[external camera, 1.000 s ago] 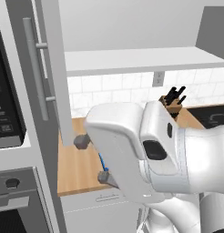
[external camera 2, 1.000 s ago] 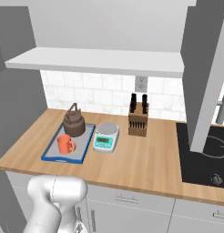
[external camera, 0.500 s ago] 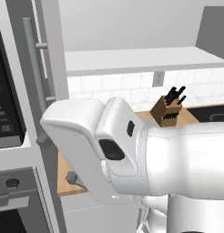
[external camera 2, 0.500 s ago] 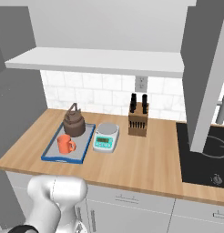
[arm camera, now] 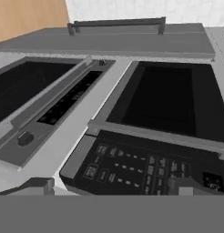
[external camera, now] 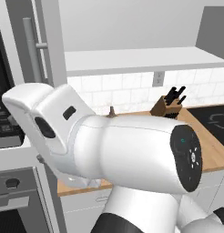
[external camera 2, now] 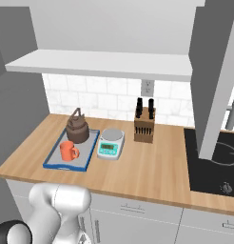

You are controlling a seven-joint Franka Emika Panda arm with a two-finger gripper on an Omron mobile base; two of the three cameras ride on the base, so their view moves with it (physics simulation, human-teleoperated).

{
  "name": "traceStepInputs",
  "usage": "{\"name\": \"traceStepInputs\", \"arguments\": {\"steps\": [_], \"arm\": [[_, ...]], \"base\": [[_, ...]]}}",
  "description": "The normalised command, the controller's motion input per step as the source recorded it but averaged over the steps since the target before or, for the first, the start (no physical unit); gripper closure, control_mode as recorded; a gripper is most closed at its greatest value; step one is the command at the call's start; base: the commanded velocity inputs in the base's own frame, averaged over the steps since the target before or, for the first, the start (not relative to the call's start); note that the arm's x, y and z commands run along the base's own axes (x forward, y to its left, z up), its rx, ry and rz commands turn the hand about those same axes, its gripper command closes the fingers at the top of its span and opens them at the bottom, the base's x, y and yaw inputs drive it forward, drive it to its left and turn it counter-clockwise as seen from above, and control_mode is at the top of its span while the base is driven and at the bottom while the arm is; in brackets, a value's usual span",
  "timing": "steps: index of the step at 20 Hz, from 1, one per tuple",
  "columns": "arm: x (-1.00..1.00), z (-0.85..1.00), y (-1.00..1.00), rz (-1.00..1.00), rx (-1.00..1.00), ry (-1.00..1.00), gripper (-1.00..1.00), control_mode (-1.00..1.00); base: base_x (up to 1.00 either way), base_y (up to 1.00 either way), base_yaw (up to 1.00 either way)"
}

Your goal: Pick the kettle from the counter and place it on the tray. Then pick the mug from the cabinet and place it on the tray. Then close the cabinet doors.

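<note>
Kettle [external camera 2: 77, 131] and mug [external camera 2: 68, 151] sat on tray [external camera 2: 51, 161], mug at kettle's 7 o'clock; gripper [arm camera: 114, 184] spread wide, facing microwave [arm camera: 164, 132].

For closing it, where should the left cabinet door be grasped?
By its long vertical bar handle, judging by its shape. The left cabinet door stands swung open, edge toward the base, so the open gripper would likely close across the bar from the handle side, mid-length.
</note>
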Motion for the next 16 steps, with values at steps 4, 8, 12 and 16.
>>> {"name": "traceStepInputs", "arguments": {"steps": [4, 8, 12, 16], "arm": [[0.48, -0.05, 0.09, -0.32, 0.00, 0.06, -1.00, -1.00], [0.52, -0.03, 0.01, -0.26, 0.00, 0.02, -1.00, -1.00], [0.36, -0.01, 0.11, -0.13, 0.01, 0.00, -1.00, -1.00], [0.38, -0.03, 0.04, -0.13, 0.03, 0.00, -1.00, -1.00]], "base": [[0.00, 0.00, 0.00], [0.00, 0.00, 0.00], [0.00, 0.00, 0.00], [0.00, 0.00, 0.00]]}}
